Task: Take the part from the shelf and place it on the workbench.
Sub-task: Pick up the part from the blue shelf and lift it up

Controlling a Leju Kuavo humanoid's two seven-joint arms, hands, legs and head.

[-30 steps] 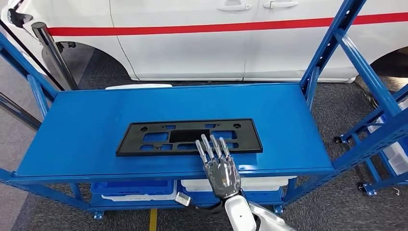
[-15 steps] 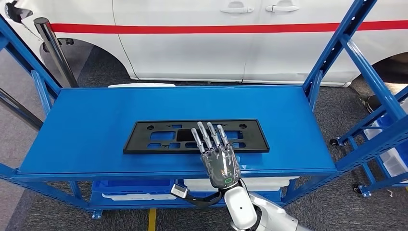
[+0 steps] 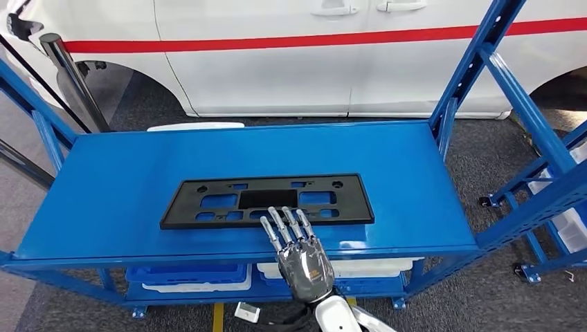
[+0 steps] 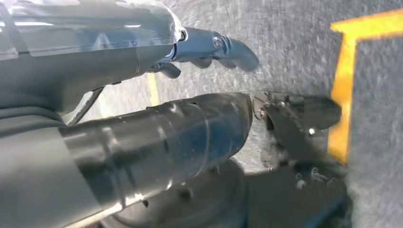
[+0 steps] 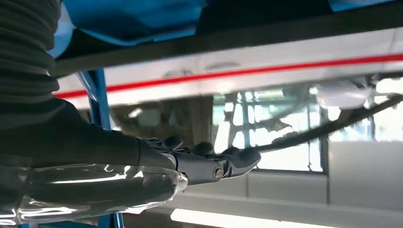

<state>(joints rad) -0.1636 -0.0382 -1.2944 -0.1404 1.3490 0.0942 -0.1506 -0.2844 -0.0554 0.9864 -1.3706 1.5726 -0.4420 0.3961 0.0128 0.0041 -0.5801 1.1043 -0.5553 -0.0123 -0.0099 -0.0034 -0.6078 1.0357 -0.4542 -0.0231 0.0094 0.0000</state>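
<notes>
The part (image 3: 266, 199) is a long flat black plastic plate with several cut-outs. It lies flat near the front of the blue shelf top (image 3: 138, 166). My right hand (image 3: 299, 250) reaches over the shelf's front edge with its fingers straight and spread. Its fingertips overlap the part's front strip near the middle, and I cannot tell whether they touch it. In the right wrist view the right hand (image 5: 204, 161) holds nothing. My left hand (image 4: 209, 47) hangs above the grey floor with nothing in it.
A white car (image 3: 277, 69) with a red stripe stands right behind the shelf. Blue uprights (image 3: 477, 62) rise at the shelf's right end. Blue and white bins (image 3: 187, 275) sit on the lower level. Another blue rack (image 3: 547, 173) stands at the right, and a dark post (image 3: 66, 76) at the back left.
The camera has shifted slightly. My right hand has drawn back toward the front edge and a little left; its fingertips, earlier over the part's middle, now lie at its front strip.
</notes>
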